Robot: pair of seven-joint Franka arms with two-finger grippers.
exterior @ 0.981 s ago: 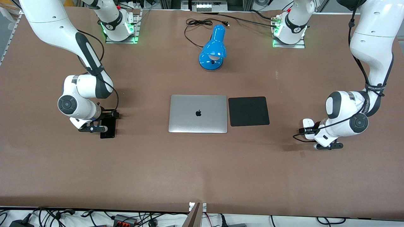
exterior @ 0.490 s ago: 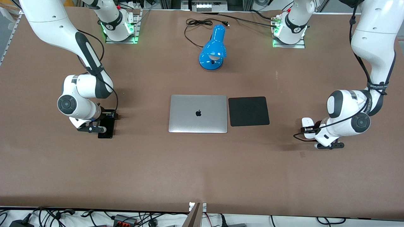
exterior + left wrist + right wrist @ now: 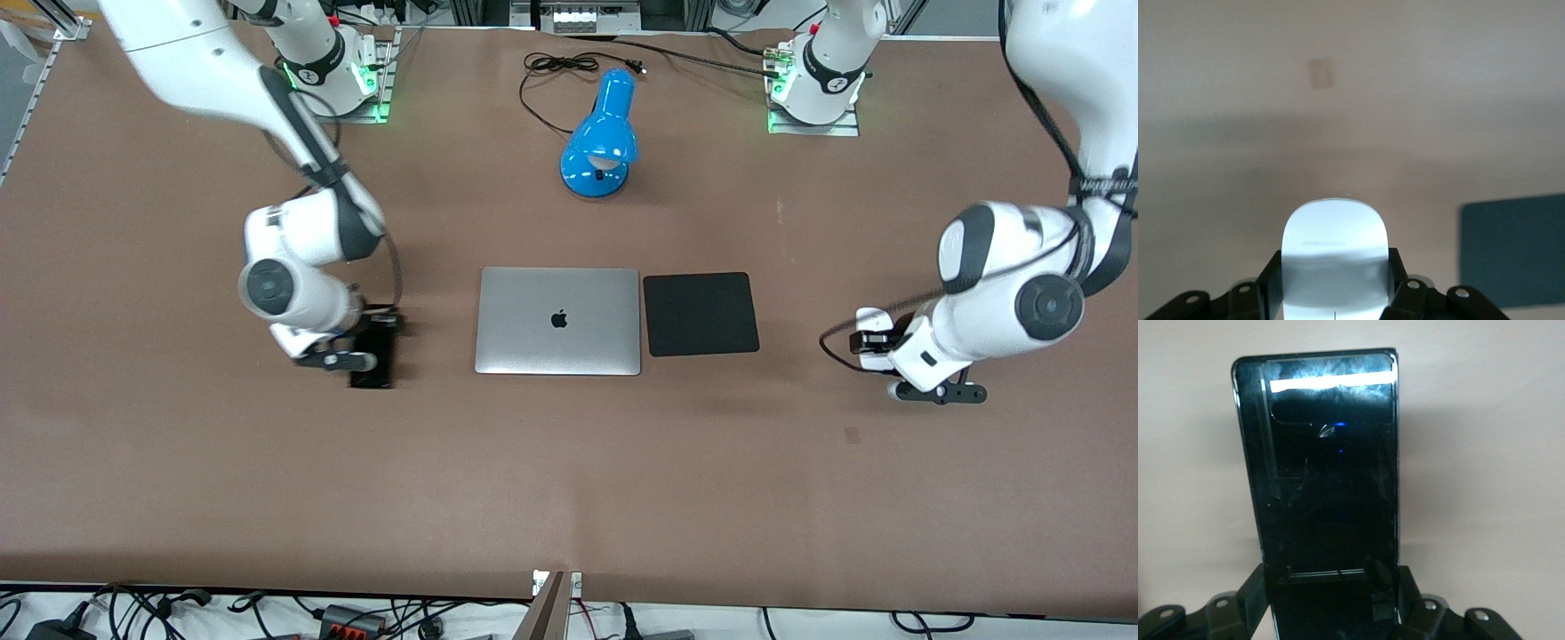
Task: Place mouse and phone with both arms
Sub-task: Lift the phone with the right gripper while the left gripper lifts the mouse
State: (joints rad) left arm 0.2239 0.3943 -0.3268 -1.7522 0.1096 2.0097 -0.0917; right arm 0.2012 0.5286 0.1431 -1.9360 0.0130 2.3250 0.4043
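Note:
My right gripper is shut on the black phone and holds it just over the table, between the right arm's end and the silver laptop. In the right wrist view the phone stands out from between the fingers of the right gripper. My left gripper is shut on the white mouse, over the table toward the left arm's end, beside the black mat. In the left wrist view the mouse sits in the left gripper, with the mat off to one side.
A blue desk lamp lies farther from the front camera than the laptop, with its black cord near the arms' bases. The closed laptop and the mat lie side by side at the table's middle.
My right arm has carried the phone toward the laptop. My left arm has risen well up with the mouse in its grip.

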